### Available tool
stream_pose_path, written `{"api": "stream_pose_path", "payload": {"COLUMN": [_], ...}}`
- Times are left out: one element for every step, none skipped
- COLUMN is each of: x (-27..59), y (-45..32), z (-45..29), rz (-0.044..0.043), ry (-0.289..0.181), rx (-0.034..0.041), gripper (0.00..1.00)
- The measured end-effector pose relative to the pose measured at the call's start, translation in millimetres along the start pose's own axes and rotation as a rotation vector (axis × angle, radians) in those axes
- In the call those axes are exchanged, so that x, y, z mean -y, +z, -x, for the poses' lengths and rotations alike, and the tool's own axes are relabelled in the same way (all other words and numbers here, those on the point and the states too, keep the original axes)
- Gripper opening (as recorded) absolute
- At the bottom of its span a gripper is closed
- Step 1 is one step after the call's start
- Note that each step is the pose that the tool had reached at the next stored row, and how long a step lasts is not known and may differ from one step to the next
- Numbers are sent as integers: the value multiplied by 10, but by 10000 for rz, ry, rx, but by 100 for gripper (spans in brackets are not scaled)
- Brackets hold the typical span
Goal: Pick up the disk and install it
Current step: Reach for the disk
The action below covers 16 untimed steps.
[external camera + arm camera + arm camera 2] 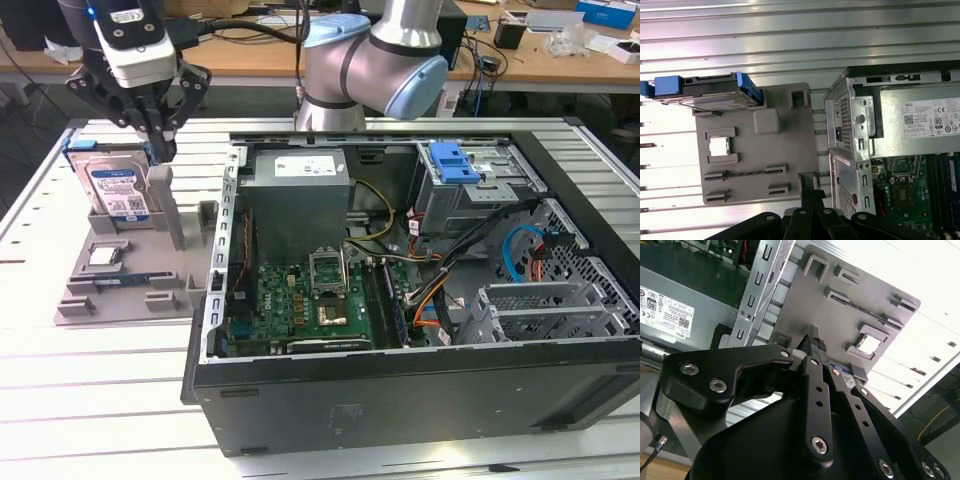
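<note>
Nearest in the exterior view stood the open computer case [400, 400] on the slatted desk [100, 400], its green circuit board [300, 310] bared. At nine o'clock of the case lay a grey holder tray [110, 295] with a small square chip [105, 255] seated in one pocket. Farther back, at the tray's eleven o'clock corner, the disk [115, 190] stood on edge in its slot, blue frame around it and label facing the camera. At the disk's three o'clock the claw [160, 150] hung just above the tray's upright post [162, 200], fingers drawn together on nothing and apart from the disk. Behind the case, at twelve o'clock, rose the arm [370, 60].
</note>
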<state>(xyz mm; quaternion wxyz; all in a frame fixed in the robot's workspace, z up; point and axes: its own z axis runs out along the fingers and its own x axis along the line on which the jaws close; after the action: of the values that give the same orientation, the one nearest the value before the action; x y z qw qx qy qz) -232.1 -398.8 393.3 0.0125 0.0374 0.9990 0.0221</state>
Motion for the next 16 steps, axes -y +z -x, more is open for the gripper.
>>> {"api": "stream_pose_path", "payload": {"x": [1,5,7,8,11,13,14,15,16,18,20,21,23,24,27,29], "y": [0,-2,-2,-3,-4,-5,-5,-5,-6,-6,-7,-7,-8,-9,-9,-10], "z": [-19,-70,-92,-108,-141,-165,-181,-204,-221,-247,-265,-281,-302,-324,-354,-387], "rz": [0,0,1,0,0,-1,0,0,0,0,0,0,1,0,0,0], "ry": [0,1,-1,-1,-1,-1,-1,0,0,0,0,0,-1,-1,-1,-1], "rx": [0,0,0,0,0,-1,-1,0,0,0,0,0,0,0,0,0], "gripper": [11,11,11,11,11,11,11,11,11,11,11,11,11,11,11,11]}}
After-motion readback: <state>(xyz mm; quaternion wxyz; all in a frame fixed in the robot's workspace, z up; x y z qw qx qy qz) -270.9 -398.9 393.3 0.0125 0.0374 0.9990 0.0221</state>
